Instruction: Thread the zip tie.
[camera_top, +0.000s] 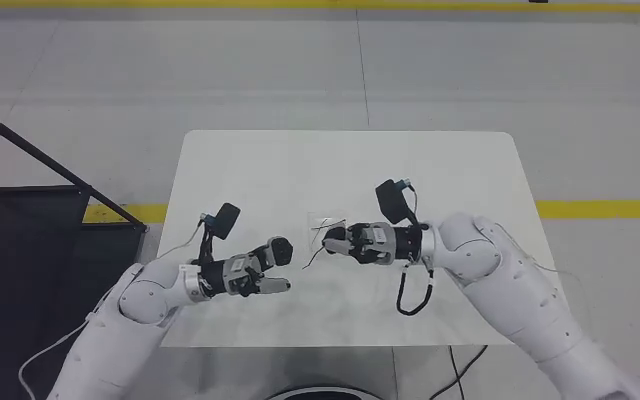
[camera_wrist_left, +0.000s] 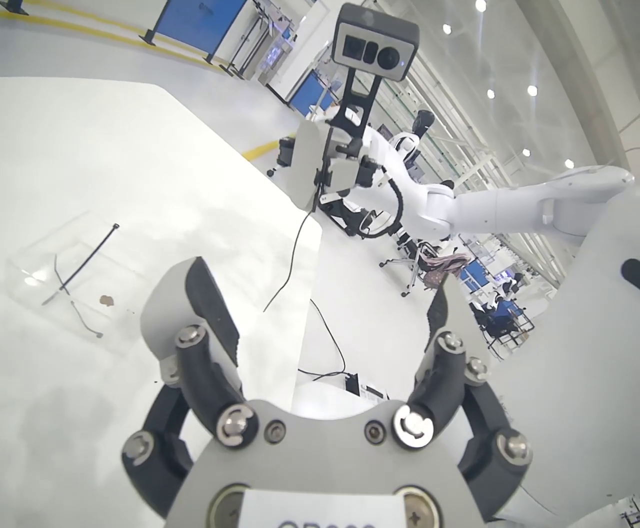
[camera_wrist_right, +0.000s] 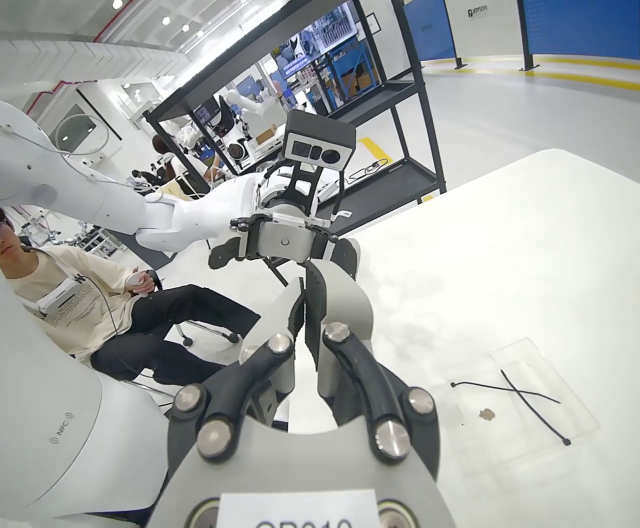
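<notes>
My right gripper is shut on a thin black zip tie above the middle of the white table. From the left wrist view the same zip tie hangs down from that gripper. My left gripper stands open and empty, a short way from the hanging tie and facing it. The right wrist view shows it opposite my shut fingers. A clear flat tray on the table holds other loose zip ties.
A small brown speck lies within the tray's outline. A black rack stands off the table's left side. A black cable loops from the right wrist.
</notes>
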